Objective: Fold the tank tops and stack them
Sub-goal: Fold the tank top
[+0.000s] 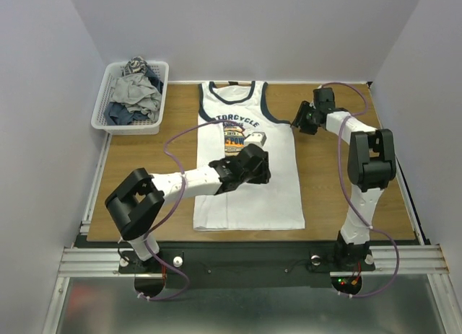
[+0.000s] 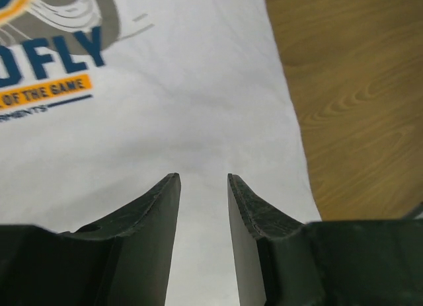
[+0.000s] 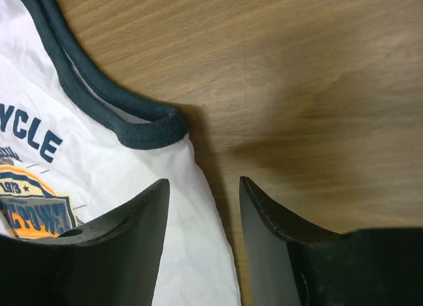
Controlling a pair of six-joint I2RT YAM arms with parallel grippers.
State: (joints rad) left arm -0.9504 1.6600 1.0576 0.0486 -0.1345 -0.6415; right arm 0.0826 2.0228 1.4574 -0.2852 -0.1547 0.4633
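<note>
One white sleeveless cotton tank top with navy trim and an orange-and-black chest print lies with its left side folded inward on the brown wooden table, its long axis running near to far, neck opening toward the far wall and hem toward the near edge. Over the plain fabric right of the print, the left gripper has its jaws apart with nothing between them. At the shirt's right side, just below the navy armhole, the right gripper is also spread, one finger over cloth, the other over bare wood.
</note>
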